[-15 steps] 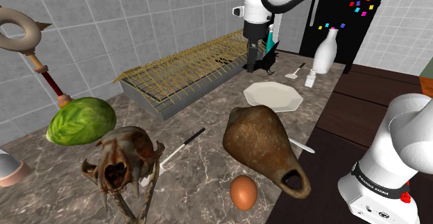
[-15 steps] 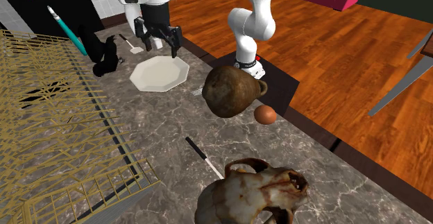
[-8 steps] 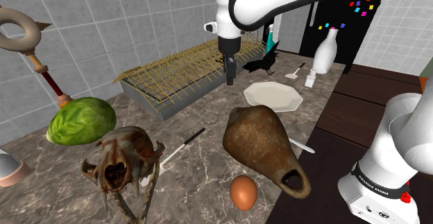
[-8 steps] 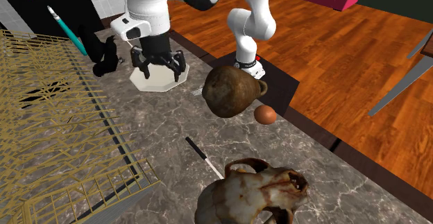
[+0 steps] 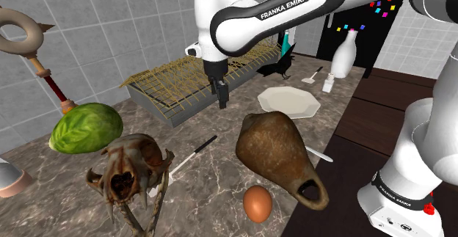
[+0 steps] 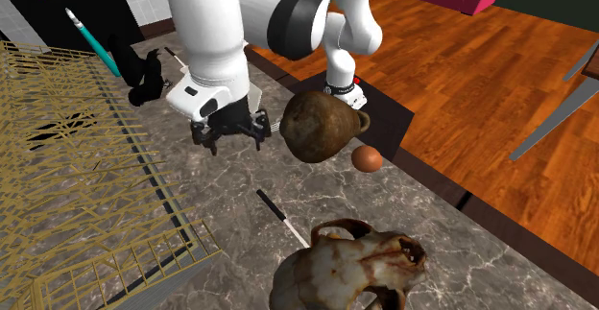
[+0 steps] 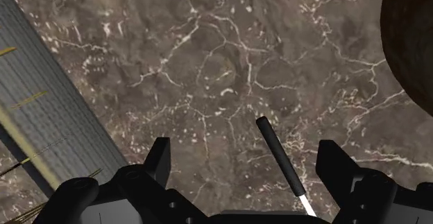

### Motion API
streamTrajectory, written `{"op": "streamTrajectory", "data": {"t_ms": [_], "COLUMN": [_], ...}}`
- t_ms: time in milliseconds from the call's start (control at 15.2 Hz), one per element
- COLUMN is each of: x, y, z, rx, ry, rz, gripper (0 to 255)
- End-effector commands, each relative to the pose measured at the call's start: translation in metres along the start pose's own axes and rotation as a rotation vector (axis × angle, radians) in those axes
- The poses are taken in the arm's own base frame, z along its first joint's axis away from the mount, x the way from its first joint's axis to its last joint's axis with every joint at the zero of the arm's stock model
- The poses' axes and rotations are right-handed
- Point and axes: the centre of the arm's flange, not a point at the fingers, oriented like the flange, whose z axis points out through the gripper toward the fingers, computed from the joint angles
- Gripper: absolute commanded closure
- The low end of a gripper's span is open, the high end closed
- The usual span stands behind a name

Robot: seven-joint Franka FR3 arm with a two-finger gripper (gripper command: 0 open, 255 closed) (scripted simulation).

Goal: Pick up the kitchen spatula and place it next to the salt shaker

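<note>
Spatula (image 5: 194, 155), black-handled with a white blade, lies flat on the marble counter (image 5: 220, 184) between the skull (image 5: 128, 173) and the brown jug (image 5: 282, 155), well apart from the salt shaker (image 5: 327, 84). Your gripper (image 5: 222, 100) hangs over its handle end, fingers spread wide, holding nothing.

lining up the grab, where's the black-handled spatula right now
The spatula lies flat on the marble counter near the middle of the shoulder view, between the skull and the brown jug, nearer the camera than the open gripper.
</note>
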Motion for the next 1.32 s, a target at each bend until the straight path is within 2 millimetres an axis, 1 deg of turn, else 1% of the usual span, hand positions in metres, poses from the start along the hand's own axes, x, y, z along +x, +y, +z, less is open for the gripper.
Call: {"op": "streamTrajectory", "data": {"t_ms": [0,396,858,924,1254], "x": [0.024,0.09,0.157,0.161,0.16], "y": [-0.008,-0.041,-0.096,-0.101,-0.102], "z": [0.01,0.04,0.076,0.079,0.105], "rx": [0.005,0.019,0.036,0.037,0.037], "ry": [-0.004,-0.016,-0.03,-0.031,-0.031], "rz": [-0.068,-0.267,-0.5,-0.518,-0.518], "gripper": [0,0,0,0,0]}}
